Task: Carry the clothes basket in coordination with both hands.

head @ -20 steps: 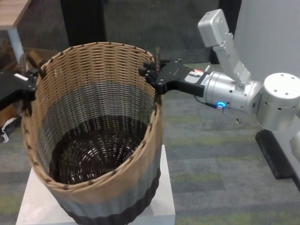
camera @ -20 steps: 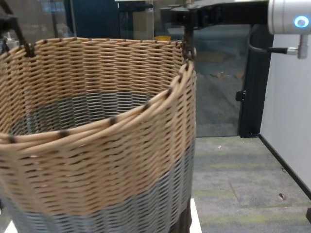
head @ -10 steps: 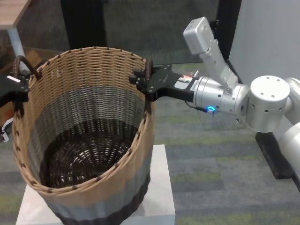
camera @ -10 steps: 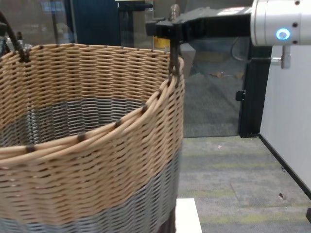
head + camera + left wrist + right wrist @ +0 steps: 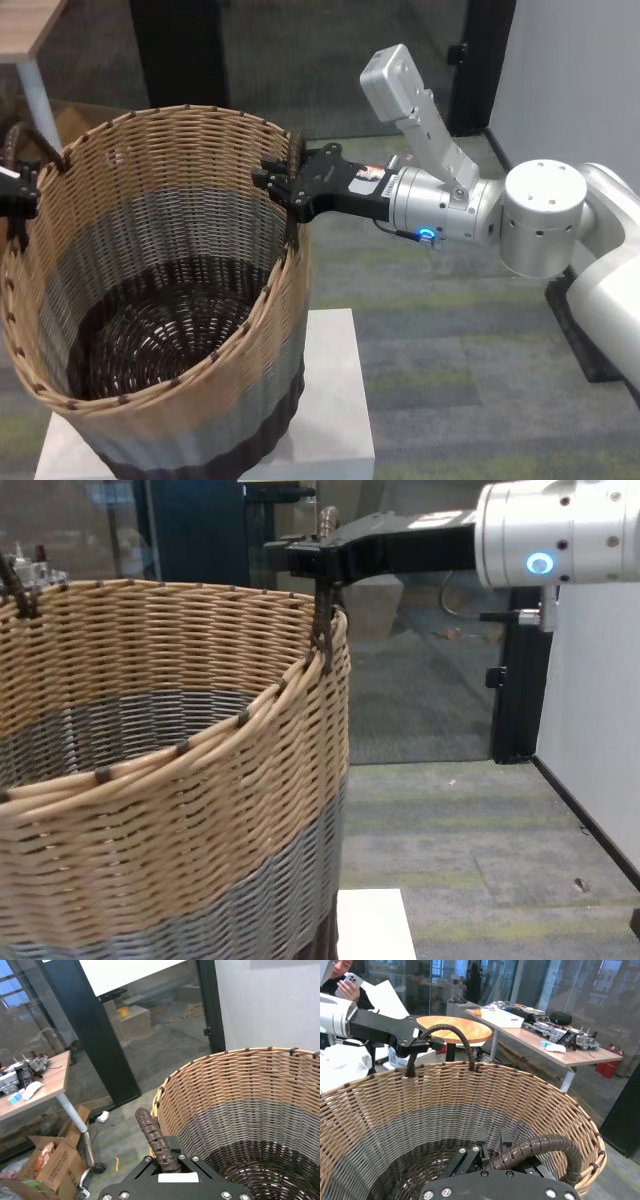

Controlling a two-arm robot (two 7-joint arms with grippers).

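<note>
The clothes basket (image 5: 170,210) is a large round wicker basket, tan over grey over dark brown. It hangs tilted over the white pedestal (image 5: 335,400). My right gripper (image 5: 283,182) is shut on the right loop handle (image 5: 296,150) at the rim. This also shows in the chest view (image 5: 322,565) and in the right wrist view (image 5: 490,1157), with the handle (image 5: 535,1152) in the fingers. My left gripper (image 5: 15,190) is at the view's left edge, shut on the left handle (image 5: 25,140). The left wrist view shows that handle (image 5: 152,1137) in the gripper (image 5: 167,1170).
A wooden table (image 5: 25,30) stands at the back left, a black pillar (image 5: 175,50) behind the basket and a grey wall (image 5: 570,70) to the right. Cardboard boxes (image 5: 50,1170) lie on the floor. A person (image 5: 342,980) stands beyond the left arm.
The basket and both grippers have moved steadily to the left, and the right arm has reached farther across. Both holds on the handles are unchanged.
</note>
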